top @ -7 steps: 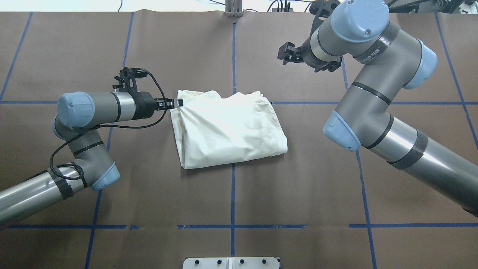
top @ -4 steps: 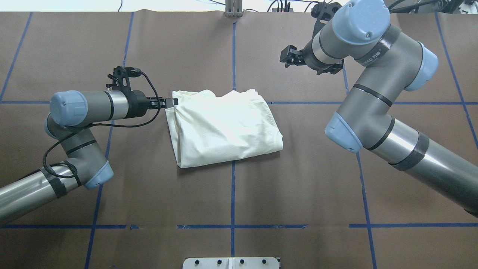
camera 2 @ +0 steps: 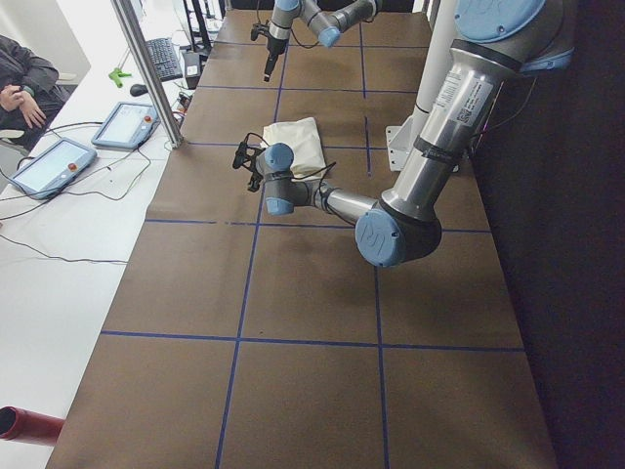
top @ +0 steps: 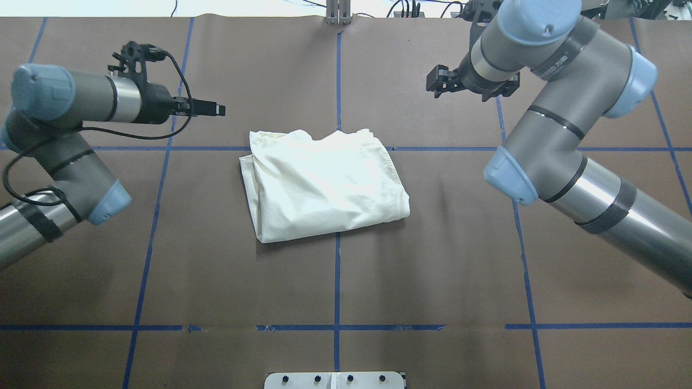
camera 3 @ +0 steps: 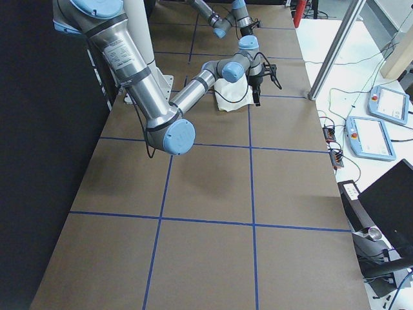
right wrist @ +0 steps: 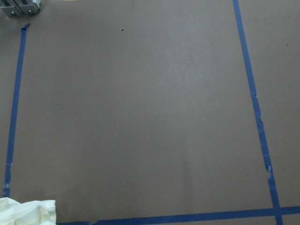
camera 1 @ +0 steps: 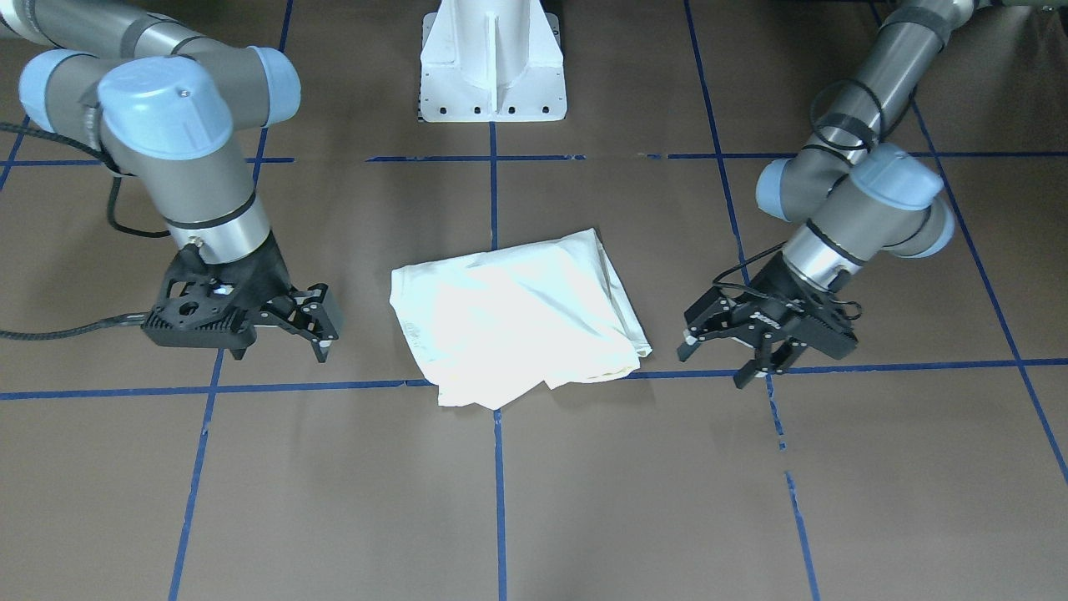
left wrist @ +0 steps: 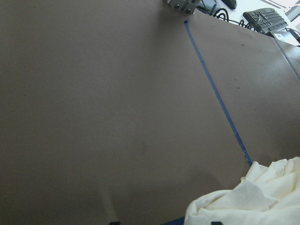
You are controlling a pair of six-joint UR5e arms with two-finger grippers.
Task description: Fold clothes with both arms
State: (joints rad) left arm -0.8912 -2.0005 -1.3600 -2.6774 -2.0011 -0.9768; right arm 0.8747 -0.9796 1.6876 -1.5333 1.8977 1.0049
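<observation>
The cream-white shirt [top: 324, 183] lies folded into a rough rectangle near the table's middle, plain side up, no print showing. It also shows in the front view [camera 1: 517, 317] and at the lower edges of the left wrist view [left wrist: 253, 201] and the right wrist view [right wrist: 23, 211]. My left gripper [top: 219, 109] is open and empty, hovering off the shirt's far left corner, apart from it; its spread fingers show in the front view [camera 1: 712, 369]. My right gripper [top: 434, 84] is open and empty, beyond the shirt's far right side, and shows in the front view [camera 1: 325, 338].
The brown table cover carries a grid of blue tape lines [top: 337, 270]. The white pedestal base [camera 1: 492, 67] stands at the robot's side. A metal post [top: 338, 13] stands at the far edge. Beyond it is a desk with tablets [camera 2: 59, 161] and a seated person [camera 2: 20, 88].
My left gripper dragged the shirt's far left corner slightly left, let it go and drew back to the far left. My right arm moved further right, away from the shirt.
</observation>
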